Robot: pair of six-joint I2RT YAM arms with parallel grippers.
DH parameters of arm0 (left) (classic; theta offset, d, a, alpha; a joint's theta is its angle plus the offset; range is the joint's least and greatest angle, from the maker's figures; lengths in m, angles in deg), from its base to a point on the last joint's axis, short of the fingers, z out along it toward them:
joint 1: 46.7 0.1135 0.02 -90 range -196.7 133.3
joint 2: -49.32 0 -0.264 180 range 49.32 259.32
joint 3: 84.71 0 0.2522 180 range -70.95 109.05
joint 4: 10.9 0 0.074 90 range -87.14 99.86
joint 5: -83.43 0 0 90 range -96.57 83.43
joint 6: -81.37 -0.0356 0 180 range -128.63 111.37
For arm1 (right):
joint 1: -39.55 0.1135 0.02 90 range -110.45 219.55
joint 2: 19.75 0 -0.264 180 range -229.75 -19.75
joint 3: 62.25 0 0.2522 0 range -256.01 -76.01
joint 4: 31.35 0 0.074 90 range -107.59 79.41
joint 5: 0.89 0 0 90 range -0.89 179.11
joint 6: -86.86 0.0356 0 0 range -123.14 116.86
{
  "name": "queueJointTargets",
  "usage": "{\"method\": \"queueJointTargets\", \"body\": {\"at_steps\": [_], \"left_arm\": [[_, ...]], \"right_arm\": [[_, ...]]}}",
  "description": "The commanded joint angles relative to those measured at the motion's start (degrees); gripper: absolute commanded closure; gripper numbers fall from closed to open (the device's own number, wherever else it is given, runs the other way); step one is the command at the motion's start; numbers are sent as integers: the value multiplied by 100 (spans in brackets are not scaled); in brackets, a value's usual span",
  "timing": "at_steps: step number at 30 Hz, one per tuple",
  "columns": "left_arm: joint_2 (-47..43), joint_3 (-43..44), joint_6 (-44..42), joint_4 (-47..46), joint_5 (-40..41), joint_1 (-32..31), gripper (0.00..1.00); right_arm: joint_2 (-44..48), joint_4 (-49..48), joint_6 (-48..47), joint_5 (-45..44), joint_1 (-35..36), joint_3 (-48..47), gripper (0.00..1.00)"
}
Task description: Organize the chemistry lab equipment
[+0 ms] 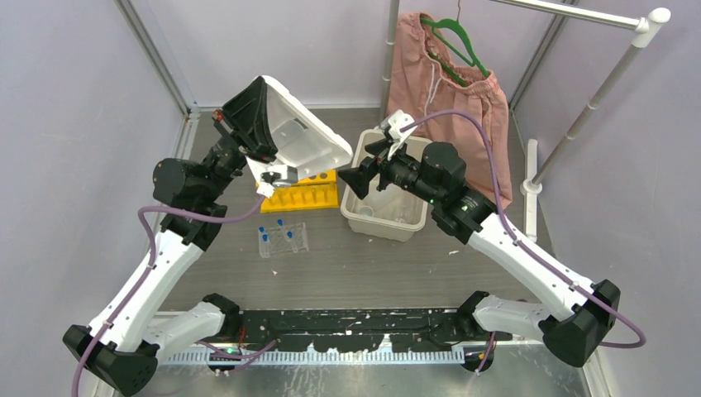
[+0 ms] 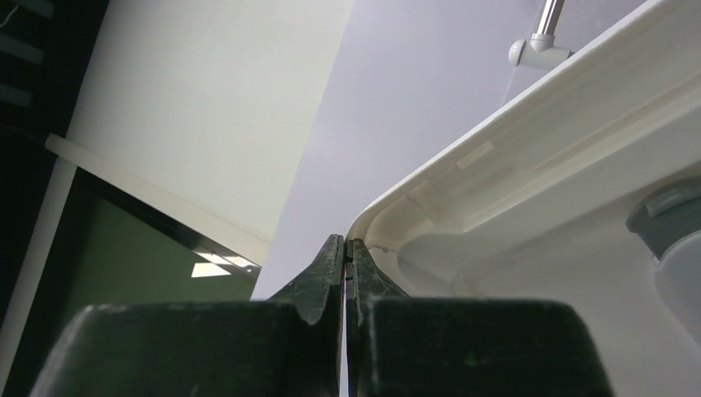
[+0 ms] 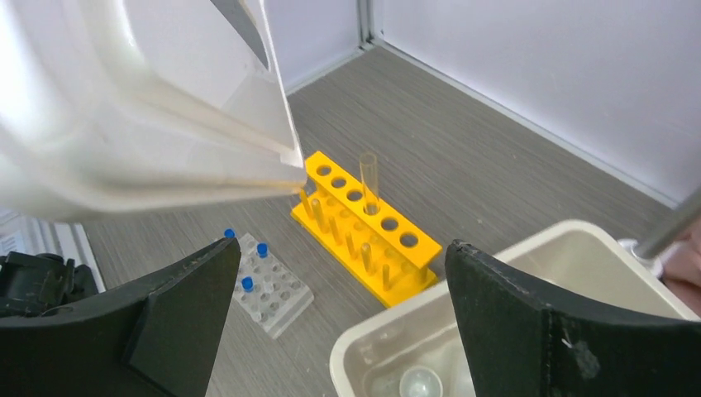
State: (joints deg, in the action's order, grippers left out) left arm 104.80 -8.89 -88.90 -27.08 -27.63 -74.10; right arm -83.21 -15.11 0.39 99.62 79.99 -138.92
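Observation:
My left gripper [image 1: 260, 95] is shut on the rim of a white plastic tub [image 1: 302, 136] and holds it tilted in the air above the yellow six-hole tube rack [image 1: 302, 192]. The left wrist view shows the tub [image 2: 529, 174] with a grey-capped translucent thing [image 2: 671, 223] inside. My right gripper [image 1: 349, 180] is open and empty in the air well above the left rim of a beige bin [image 1: 413, 225]. The right wrist view shows the yellow rack [image 3: 364, 227] with one clear tube [image 3: 369, 175], and the clear grid rack [image 3: 271, 285] with blue-capped tubes [image 3: 261, 248]. The grid rack [image 1: 283, 240] lies on the table in front of the yellow rack.
The beige bin [image 3: 368, 347] holds small clear glassware [image 3: 420, 382]. Pink shorts on a green hanger [image 1: 450, 74] hang from a white rail [image 1: 579, 124] at the back right. Purple walls close the back and sides.

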Motion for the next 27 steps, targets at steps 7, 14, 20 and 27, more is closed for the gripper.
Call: {"method": "queueJointTargets", "body": {"at_steps": [7, 14, 20, 27], "left_arm": [[-161, 210, -330, -85, -172, -90, 100], [-145, 260, -342, -74, -179, -129, 100], [-108, 356, -375, -74, -159, -160, 100], [-273, 480, -389, 748, 15, -169, 95]], "right_arm": [[-191, -1870, 293, 1438, 37, 376, 2], [-342, -2451, 232, 1107, 103, 409, 6], [-726, -3036, 222, 1010, 192, 285, 20], [-739, -3074, 145, 852, 211, 98, 68]]}}
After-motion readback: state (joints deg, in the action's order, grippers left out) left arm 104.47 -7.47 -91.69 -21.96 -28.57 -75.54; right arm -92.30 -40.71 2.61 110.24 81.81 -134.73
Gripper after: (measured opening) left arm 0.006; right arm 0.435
